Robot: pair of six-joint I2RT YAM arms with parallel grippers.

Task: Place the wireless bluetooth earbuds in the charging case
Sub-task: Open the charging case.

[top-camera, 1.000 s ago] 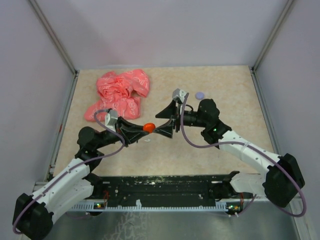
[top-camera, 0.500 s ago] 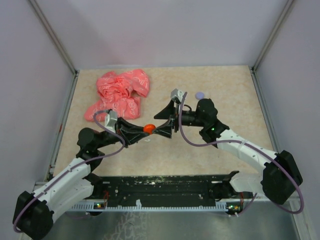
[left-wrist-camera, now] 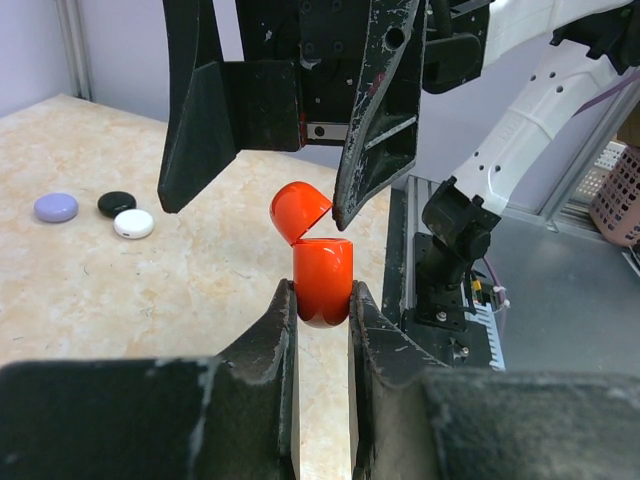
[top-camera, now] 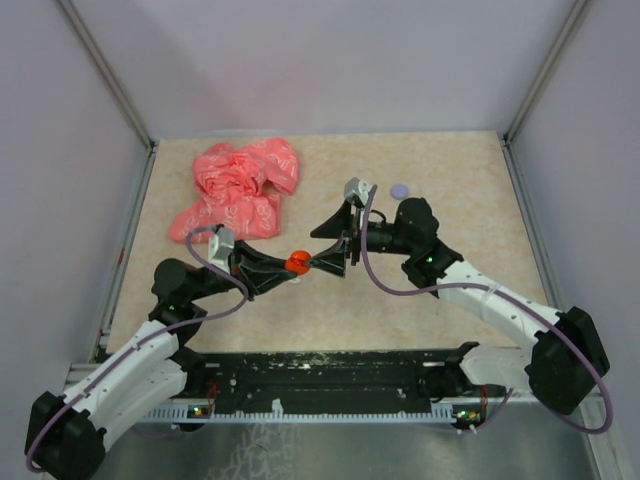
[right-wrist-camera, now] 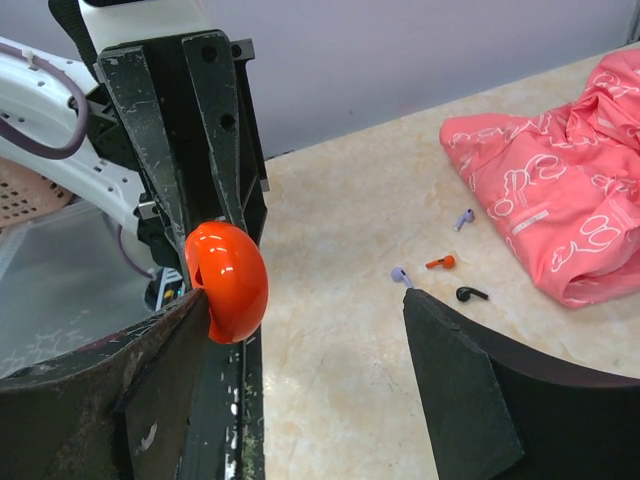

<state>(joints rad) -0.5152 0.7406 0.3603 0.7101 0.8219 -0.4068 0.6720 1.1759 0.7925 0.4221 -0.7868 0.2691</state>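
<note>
**A:** How is the left gripper (left-wrist-camera: 322, 296) set?

**B:** Clenched on the red charging case (left-wrist-camera: 322, 280). Its two fingers pinch the lower half from either side. The case stands upright between them, lifted off the bench (top-camera: 450, 170), over the middle and a little toward the near edge. The lid (left-wrist-camera: 298, 208) is hinged up and tilted back. The inside of the case is hidden from every view.

**A:** And the right gripper (left-wrist-camera: 260, 210)?

**B:** Released, with its fingers spread wide and nothing gripped between them. It faces the left one head-on. One fingertip sits right at the open lid, but I cannot tell whether it touches. The other finger is apart from the case.

**A:** Where are the earbuds?

**B:** Four lie loose on the bench in the right wrist view. They are one purple bud (right-wrist-camera: 465, 217), a second purple bud (right-wrist-camera: 400, 274), a red bud (right-wrist-camera: 440, 262) and a black bud (right-wrist-camera: 470, 294). All are apart from each other and just beside the crumpled pink bag (right-wrist-camera: 560, 190), which sits toward the far left corner.

**A:** Anything farther out?

**B:** Three small round discs are grouped together: a purple disc (left-wrist-camera: 56, 207), a black disc (left-wrist-camera: 117, 203) and a white disc (left-wrist-camera: 133, 224). From above, the purple one lies toward the far edge, right of the middle.
</note>
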